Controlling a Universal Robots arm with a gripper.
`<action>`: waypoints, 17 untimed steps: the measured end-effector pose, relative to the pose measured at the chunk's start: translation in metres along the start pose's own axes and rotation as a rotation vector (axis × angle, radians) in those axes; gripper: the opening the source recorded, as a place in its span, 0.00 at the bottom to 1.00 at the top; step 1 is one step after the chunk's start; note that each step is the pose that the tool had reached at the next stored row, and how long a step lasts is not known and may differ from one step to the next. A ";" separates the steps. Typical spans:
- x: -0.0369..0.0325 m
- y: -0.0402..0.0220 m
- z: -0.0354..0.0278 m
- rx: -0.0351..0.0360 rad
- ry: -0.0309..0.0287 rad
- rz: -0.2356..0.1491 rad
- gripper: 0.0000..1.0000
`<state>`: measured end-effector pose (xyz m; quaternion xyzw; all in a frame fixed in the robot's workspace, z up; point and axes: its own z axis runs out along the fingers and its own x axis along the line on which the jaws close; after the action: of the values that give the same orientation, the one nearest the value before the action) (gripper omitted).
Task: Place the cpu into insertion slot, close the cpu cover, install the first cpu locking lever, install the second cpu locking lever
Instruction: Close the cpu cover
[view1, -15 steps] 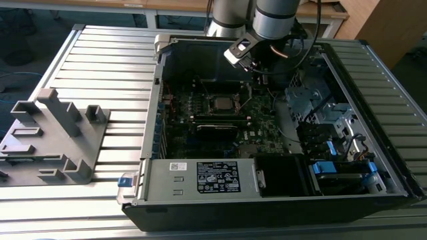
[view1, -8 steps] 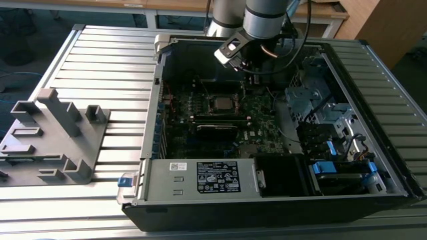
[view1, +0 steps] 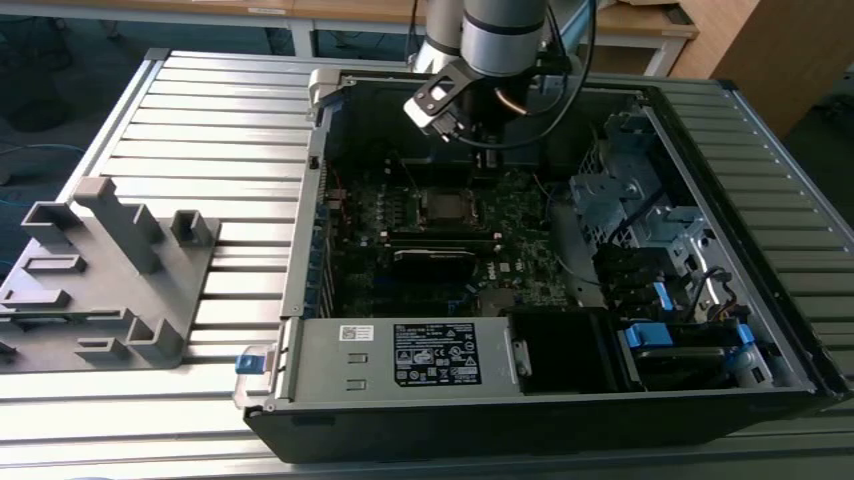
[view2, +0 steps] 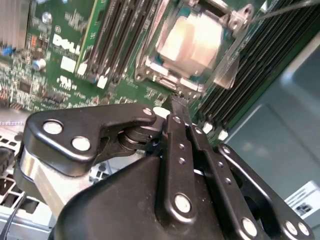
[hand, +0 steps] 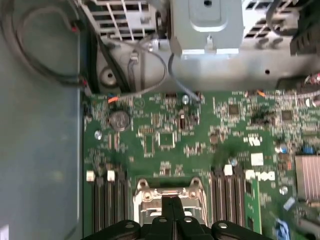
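Case front: the near wall of the open computer case (view1: 534, 420) lay closest in the exterior view; a grey power supply box (view1: 387, 355) sat just behind it, with a blue latch (view1: 251, 362) at its corner
Fixture: a grey stepped block (view1: 107, 270) stood on the slatted table (view1: 214, 110); it was outside the case, on the exterior view's left
Motherboard: the green motherboard (view1: 521, 220) covered the case floor; a long black card (view1: 434, 255) lay across it, just nearer than the socket
Socket: the insertion slot (view1: 445, 207) sat mid-board; in the first wrist view, long black memory slots (hand: 227, 195) ran along both of its sides
Chip: the cpu (view2: 192, 37) sat in the insertion slot, its pale metallic top (washed bright by glare) facing up
Frame: the cpu cover (view2: 167, 79) lay around the cpu, which showed through its window; I could not tell whether it was latched
Tool: the gripper (view2: 176, 102) hung just over the socket's edge; its black fingers (view2: 172, 145) were pressed together with nothing visible between them; the tips were close to the cover's rim, and I could not tell if they touched it
Arm: the grey arm (view1: 501, 30) hung over the far end of the case
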<state>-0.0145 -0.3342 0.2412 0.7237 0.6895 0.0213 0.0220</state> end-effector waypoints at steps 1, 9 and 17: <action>-0.0002 -0.0037 -0.0002 -0.0010 0.0000 0.000 0.11; -0.0007 -0.0156 -0.0007 -0.0039 0.0002 0.000 0.11; -0.0009 -0.0179 0.0018 -0.0040 0.0002 0.000 0.11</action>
<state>-0.0323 -0.3342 0.2383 0.7236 0.6894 0.0228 0.0234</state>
